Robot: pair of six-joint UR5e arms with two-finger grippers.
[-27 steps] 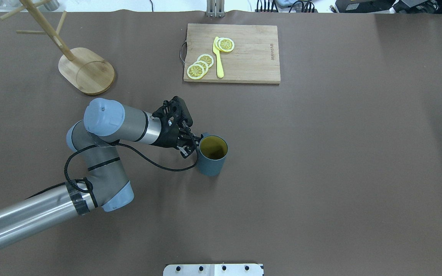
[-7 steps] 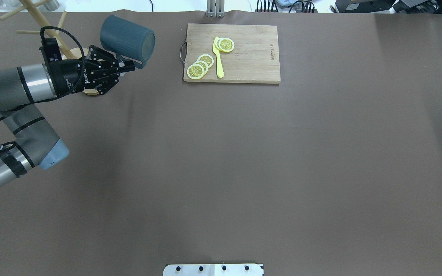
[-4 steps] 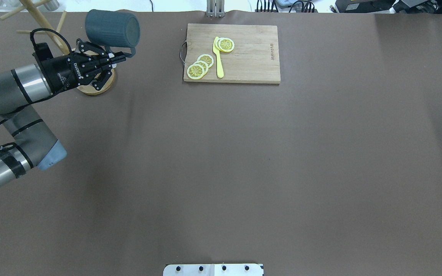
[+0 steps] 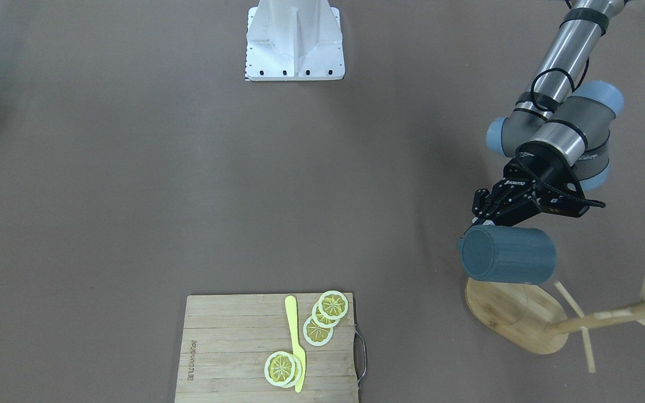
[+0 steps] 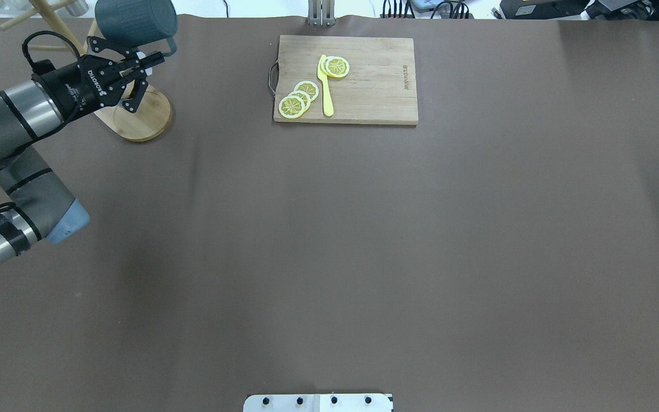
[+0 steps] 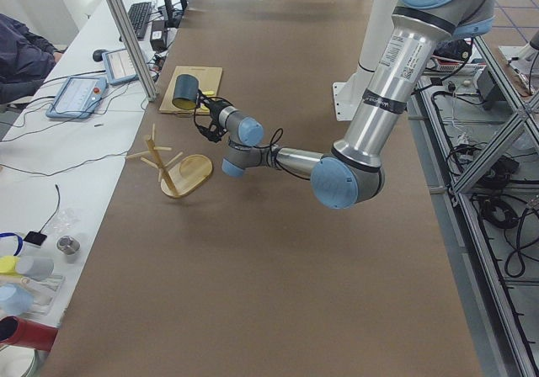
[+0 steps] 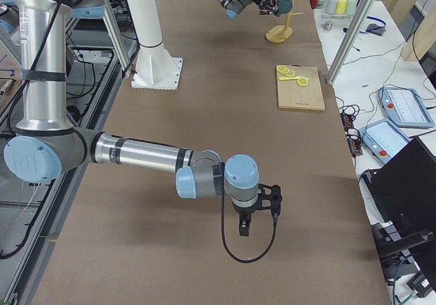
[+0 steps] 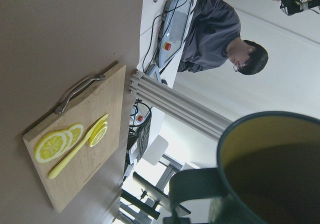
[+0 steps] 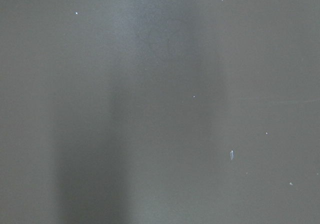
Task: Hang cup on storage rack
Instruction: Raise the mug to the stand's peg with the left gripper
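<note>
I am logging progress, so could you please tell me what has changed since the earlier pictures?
The left gripper, jaws shut on the cup, lifted it off the table, tipped it onto its side and carried it leftward and farther out, up beside the storage rack. The cutting board with lemon slices stayed put.

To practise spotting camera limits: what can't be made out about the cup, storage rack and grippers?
Overhead: the storage rack has its upper pegs cut off by the top edge.
Front-facing: the cup hides how the left gripper holds its handle.
Exterior right: the left gripper is too small to tell open from shut.
</note>
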